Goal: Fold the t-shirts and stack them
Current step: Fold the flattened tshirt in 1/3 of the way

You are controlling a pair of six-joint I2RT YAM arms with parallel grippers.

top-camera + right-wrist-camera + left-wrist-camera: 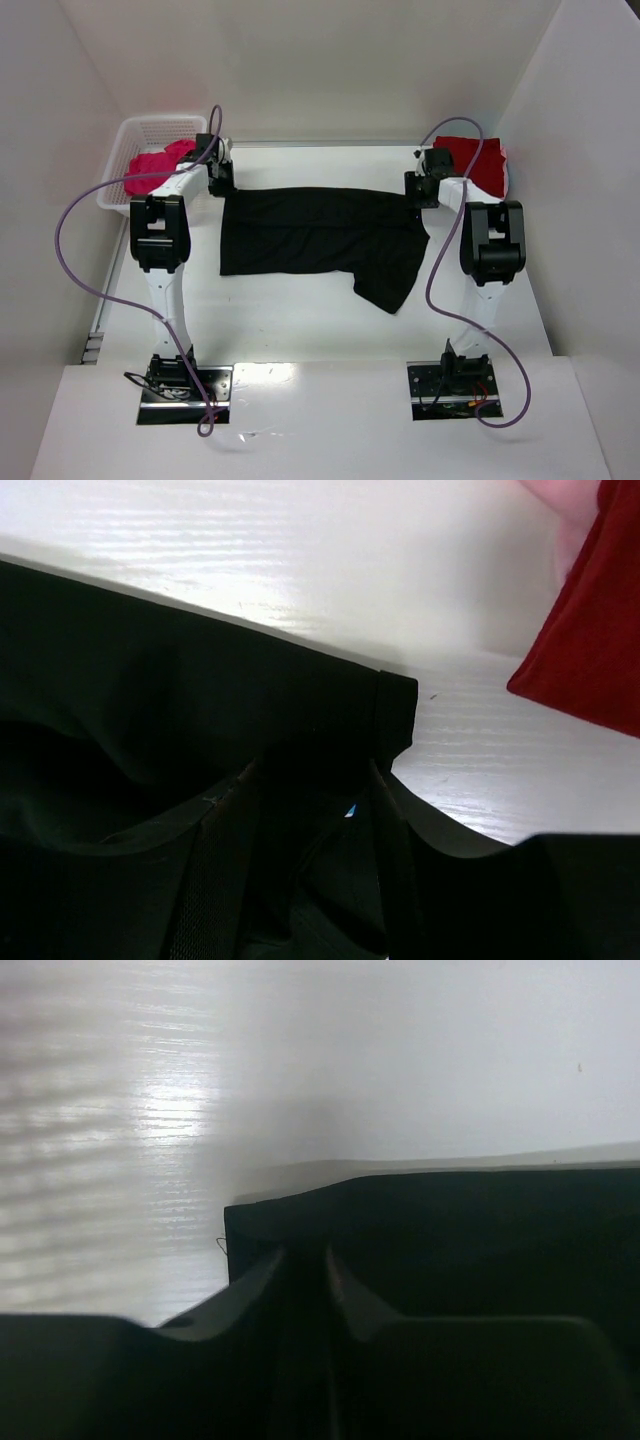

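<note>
- Three t-shirts show: one black, one bright pink, one dark red.
- The black t-shirt [320,235] lies spread across the middle of the white surface [300,330]. It is mostly flat. One part hangs down lower on the right side, nearer the arms.
- The bright pink t-shirt [155,165] sits bunched up in the white mesh basket [135,128] at the far left corner.
- The dark red t-shirt [480,160] lies folded at the far right corner, apart from the black one.
- The left fingers [221,185] are down at the far left corner of the black t-shirt. From the left wrist, they stand only a little apart, right at the cloth's edge. It is all dark on dark there, so I cannot tell if they pinch the cloth.
- The right fingers [425,195] are down at the far right corner of the black t-shirt. From the right wrist, they stand about half apart, with black cloth bunched up between them. They have not closed on it yet. The hemmed corner pokes out just past the tips, and the dark red t-shirt shows nearby on the right.
</note>
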